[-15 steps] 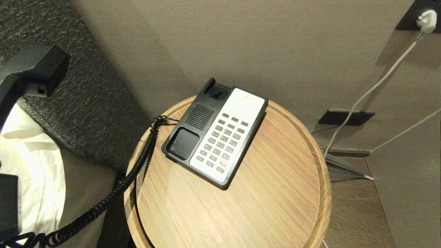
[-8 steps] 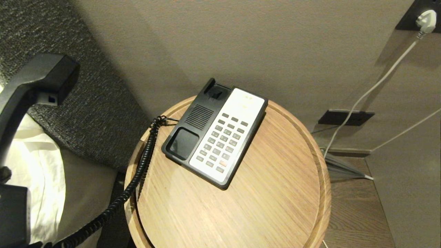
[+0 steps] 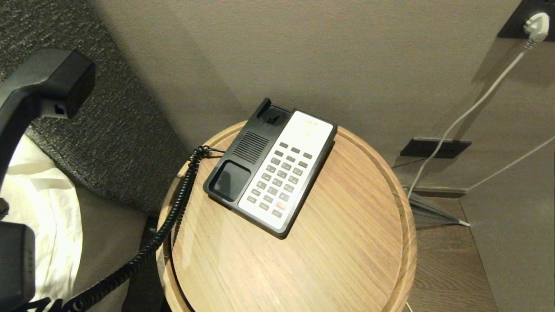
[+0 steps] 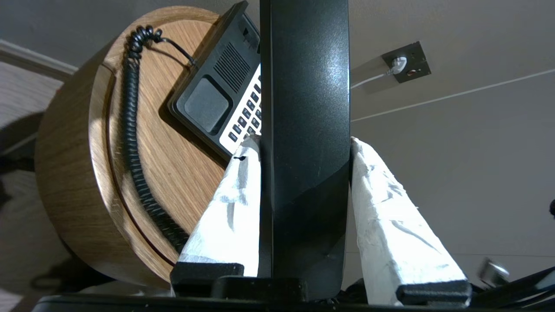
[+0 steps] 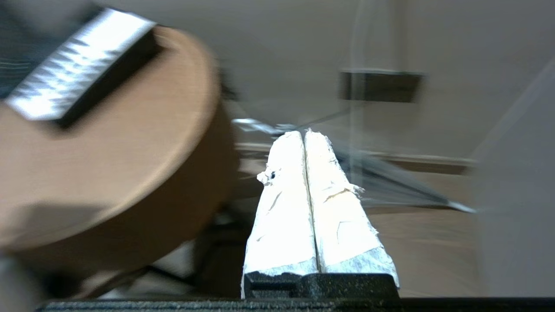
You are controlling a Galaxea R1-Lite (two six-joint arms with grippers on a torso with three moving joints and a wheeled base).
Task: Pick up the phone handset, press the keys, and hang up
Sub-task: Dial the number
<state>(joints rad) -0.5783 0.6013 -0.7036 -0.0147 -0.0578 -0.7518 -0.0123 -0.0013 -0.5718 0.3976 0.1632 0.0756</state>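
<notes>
The black phone handset (image 3: pixel 47 82) hangs in the air at the far left, off the table, over the bed. My left gripper (image 4: pixel 303 145) is shut on it; its white-wrapped fingers (image 4: pixel 236 203) press both sides of the handle (image 4: pixel 303 108). A black coiled cord (image 3: pixel 173 212) runs from the handset over the table rim to the phone base (image 3: pixel 243 151). The base lies on the round wooden table (image 3: pixel 347 260) with its cradle bare and its grey keys (image 3: pixel 282 177) uncovered. My right gripper (image 5: pixel 304 134) is shut on nothing, low beside the table's edge (image 5: pixel 130 173), outside the head view.
A dark textured headboard (image 3: pixel 108 130) and white bedding (image 3: pixel 39 203) lie left of the table. On the wall to the right are a white plug (image 3: pixel 537 24) with its cable and a black wall plate (image 3: pixel 433 148). Wooden floor (image 3: pixel 451 268) shows at the right.
The held handset dipped a little to the right, then rose back to the left. The coiled cord's hanging part shifted with it. The phone base has not moved.
</notes>
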